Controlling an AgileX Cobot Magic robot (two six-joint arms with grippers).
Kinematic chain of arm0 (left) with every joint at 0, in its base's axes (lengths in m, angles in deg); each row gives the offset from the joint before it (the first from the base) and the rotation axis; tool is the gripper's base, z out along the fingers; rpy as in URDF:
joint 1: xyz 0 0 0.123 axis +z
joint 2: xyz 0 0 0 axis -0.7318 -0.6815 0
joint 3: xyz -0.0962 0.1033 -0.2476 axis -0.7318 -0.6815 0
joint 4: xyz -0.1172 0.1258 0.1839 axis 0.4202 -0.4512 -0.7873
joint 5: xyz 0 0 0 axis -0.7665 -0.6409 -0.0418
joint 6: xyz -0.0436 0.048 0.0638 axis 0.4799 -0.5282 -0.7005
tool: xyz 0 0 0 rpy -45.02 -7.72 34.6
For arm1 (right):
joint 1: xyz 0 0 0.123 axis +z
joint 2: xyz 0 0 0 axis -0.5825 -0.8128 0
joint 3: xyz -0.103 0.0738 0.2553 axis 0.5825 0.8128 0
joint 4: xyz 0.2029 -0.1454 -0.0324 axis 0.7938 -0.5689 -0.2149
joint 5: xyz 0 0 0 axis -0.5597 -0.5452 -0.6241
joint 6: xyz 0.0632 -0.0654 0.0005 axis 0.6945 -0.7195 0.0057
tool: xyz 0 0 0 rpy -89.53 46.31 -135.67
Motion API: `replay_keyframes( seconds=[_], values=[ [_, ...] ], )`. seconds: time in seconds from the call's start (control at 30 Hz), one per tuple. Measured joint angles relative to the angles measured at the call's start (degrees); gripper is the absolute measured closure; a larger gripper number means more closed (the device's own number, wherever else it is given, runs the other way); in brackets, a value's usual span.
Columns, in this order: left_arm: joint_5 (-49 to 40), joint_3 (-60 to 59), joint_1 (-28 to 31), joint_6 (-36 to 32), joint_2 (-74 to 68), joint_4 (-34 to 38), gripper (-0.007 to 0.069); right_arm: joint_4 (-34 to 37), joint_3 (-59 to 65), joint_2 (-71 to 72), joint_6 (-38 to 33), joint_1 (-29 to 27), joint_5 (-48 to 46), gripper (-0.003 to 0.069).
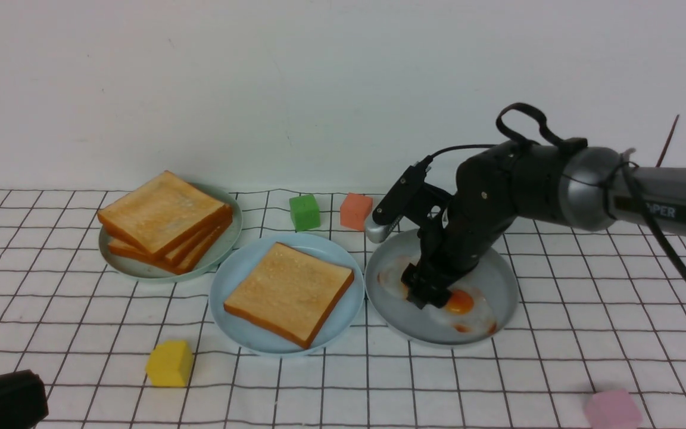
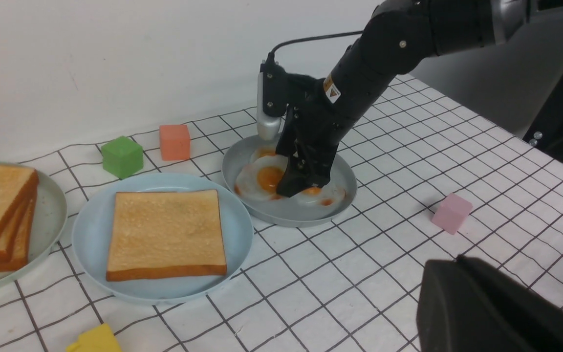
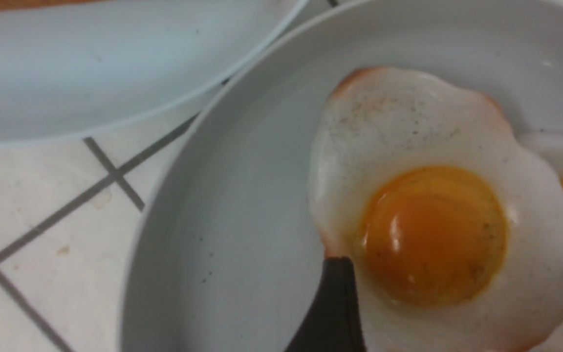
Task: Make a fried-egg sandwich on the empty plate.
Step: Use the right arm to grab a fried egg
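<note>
On grey plate, right jaws wide astride fried egg.

We find the scene brightly and evenly lit, the light soft and coming from overhead. On the white bench shadows are faint: a pale one beside the pink cube, a greyer one under the right arm on the grey plate. Small glints sit on the egg yolk. The right wrist view is slightly soft and grainy; the left gripper looms unfocused in its own view.
</note>
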Motion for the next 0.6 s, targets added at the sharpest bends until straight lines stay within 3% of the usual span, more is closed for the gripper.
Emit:
replay_keyframes(
  seconds=[0.23, 0.47, 0.53, 0.57, 0.6],
  values=[
    [0.0, 0.0, 0.0, 0.0, 0.0, 0.0, 0.0606, 0.0, -0.4, -0.3, 0.0, 0.0, -0.5, 0.0080],
    [0.0, 0.0, 0.0, 0.0, 0.0, 0.0, 0.0605, -0.5, -0.5, -0.3, -0.1, 0.0, -1.0, 0.0167],
    [0.0, 0.0, 0.0, 0.0, 0.0, 0.0, 0.0605, -0.2, -0.7, -0.2, -0.1, 0.1, -2.2, 0.0295],
    [0.0, 0.0, 0.0, 0.0, 0.0, 0.0, 0.0605, -0.2, -0.7, -0.2, -0.1, 0.1, -2.4, 0.0307],
    [0.0, 0.0, 0.0, 0.0, 0.0, 0.0, 0.0605, 0.0, -0.7, 0.0, -0.1, 0.3, -3.3, 0.0390]
  ],
)
